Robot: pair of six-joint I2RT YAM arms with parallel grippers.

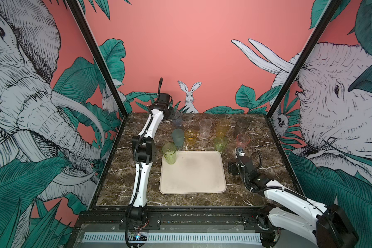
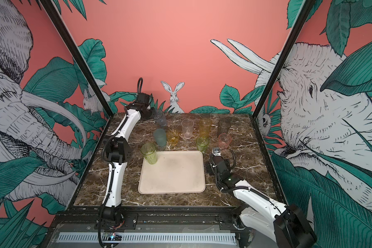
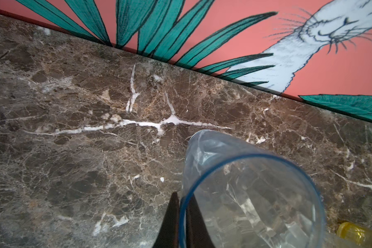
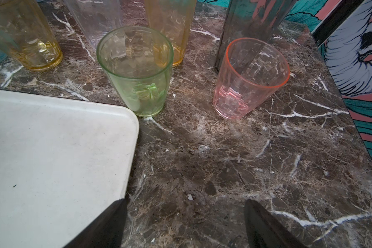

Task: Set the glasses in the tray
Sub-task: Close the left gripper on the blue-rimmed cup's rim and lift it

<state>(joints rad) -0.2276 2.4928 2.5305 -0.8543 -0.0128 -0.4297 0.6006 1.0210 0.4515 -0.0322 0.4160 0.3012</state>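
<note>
My left gripper (image 1: 173, 114) (image 3: 184, 207) is shut on the rim of a pale blue glass (image 1: 177, 120) (image 2: 161, 119) (image 3: 247, 193) near the table's back edge, one finger inside the wall and one outside. The cream tray (image 1: 198, 176) (image 2: 176, 176) (image 4: 52, 150) holds a tall yellow-green glass (image 1: 169, 153) (image 2: 149, 153) in its far left corner. Behind the tray stand frosted teal (image 1: 178, 137), short amber (image 1: 190, 136), clear (image 1: 205, 128), tall amber (image 1: 222, 127), smoky grey (image 1: 241, 126), short green (image 1: 220, 144) (image 4: 138, 70) and pink (image 1: 243, 140) (image 4: 249, 77) glasses. My right gripper (image 1: 240, 148) (image 4: 185, 206) is open above bare table beside the tray's far right corner, short of the pink glass.
The brown marble table (image 1: 256, 171) is walled by painted panels at the back and both sides, with black frame posts (image 1: 288, 85) at the corners. The left arm (image 1: 142, 150) stretches along the tray's left side.
</note>
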